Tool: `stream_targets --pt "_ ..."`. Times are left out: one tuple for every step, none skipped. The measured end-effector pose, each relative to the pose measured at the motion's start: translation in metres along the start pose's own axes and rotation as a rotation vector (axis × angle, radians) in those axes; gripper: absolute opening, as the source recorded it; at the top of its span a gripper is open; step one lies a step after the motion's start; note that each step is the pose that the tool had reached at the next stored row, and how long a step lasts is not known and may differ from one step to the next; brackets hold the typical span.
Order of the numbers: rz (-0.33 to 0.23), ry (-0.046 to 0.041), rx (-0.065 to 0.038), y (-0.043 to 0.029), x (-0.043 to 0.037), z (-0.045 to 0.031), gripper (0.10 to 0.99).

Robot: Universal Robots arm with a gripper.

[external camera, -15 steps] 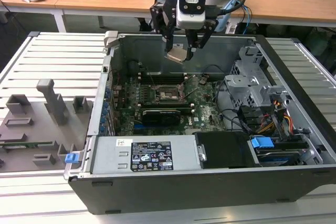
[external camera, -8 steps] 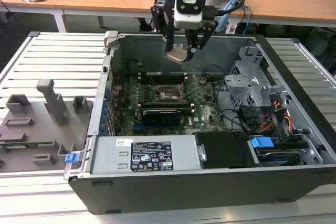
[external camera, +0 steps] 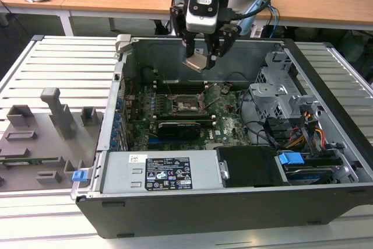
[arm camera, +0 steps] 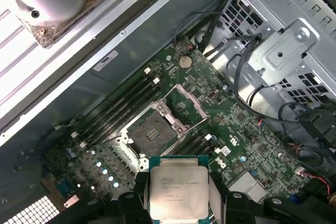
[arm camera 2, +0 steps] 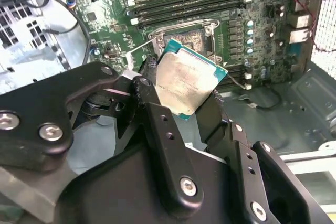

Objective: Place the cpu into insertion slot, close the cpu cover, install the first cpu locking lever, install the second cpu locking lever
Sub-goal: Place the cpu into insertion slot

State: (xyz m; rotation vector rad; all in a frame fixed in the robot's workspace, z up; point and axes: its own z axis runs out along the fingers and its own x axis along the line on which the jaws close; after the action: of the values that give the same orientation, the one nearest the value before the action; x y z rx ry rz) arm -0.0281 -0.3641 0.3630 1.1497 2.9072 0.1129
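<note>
In the exterior view, the gripper (external camera: pixel 201 56) hung in the upper middle of the frame, above the open computer case (external camera: pixel 326 86). Its jaws were clamped on the chip (external camera: pixel 198 62), which sat tilted between them. The socket (external camera: pixel 187 105) lay on the green board (external camera: pixel 227 126) near the middle of the frame, lower than the chip and well apart from it. A grey tray (external camera: pixel 35 144) with plastic holders stood outside the case, on the exterior view's left.

In the second wrist view, we saw the chip (arm camera 2: pixel 186 85) from close by, its silver-grey top facing the camera and its green edge showing. The black fingers (arm camera 2: pixel 157 129) pressed on two opposite sides of it. Past the chip lay the socket (arm camera 2: pixel 188 34), partly hidden by it, and the long memory slots (arm camera 2: pixel 189 3) ran just beyond the socket.

In the first wrist view, the chip (arm camera: pixel 178 192) sat level between the fingers (arm camera: pixel 132 203), held in the air over the board (arm camera: pixel 247 129). The socket (arm camera: pixel 152 132) lay bare, its dark middle uncovered, near the chip but not touching it. The cover (arm camera: pixel 189 97) stood swung open at the socket's far side. Memory slots (arm camera: pixel 123 111) ran alongside the socket.
</note>
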Motion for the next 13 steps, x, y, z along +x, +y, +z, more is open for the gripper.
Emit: stream_targets --pt "0.014 -0.001 0.0 0.0 0.0 0.0002 0.541" --pt "0.033 -0.0024 0.0 0.0 0.0 0.0006 0.541" --pt "0.046 -0.0034 -0.001 0.0 0.0 0.0008 0.541" --pt "0.061 -0.0044 -0.001 -0.0001 0.0 0.001 0.541" --pt "0.073 -0.0053 -0.001 -0.0001 0.0 0.0013 0.541" --pt "0.087 -0.0063 -0.001 -0.0001 0.0 0.0015 0.541" --pt "0.1 -0.0072 -0.001 -0.0001 0.0 0.0017 0.541" --pt "0.111 -0.008 -0.002 -0.0001 0.0 0.0019 0.541" --pt "0.123 -0.0089 -0.002 -0.0001 0.0 0.0021 0.541" --pt "0.145 -0.0104 -0.002 -0.0002 0.0 0.0024 0.541" --pt "0.169 -0.0122 -0.002 -0.0002 0.0 0.0027 0.541" --pt "0.185 -0.0133 -0.003 -0.0002 0.0 0.003 0.541" --pt "0.196 -0.0141 -0.003 -0.0002 0.0 0.0031 0.541"
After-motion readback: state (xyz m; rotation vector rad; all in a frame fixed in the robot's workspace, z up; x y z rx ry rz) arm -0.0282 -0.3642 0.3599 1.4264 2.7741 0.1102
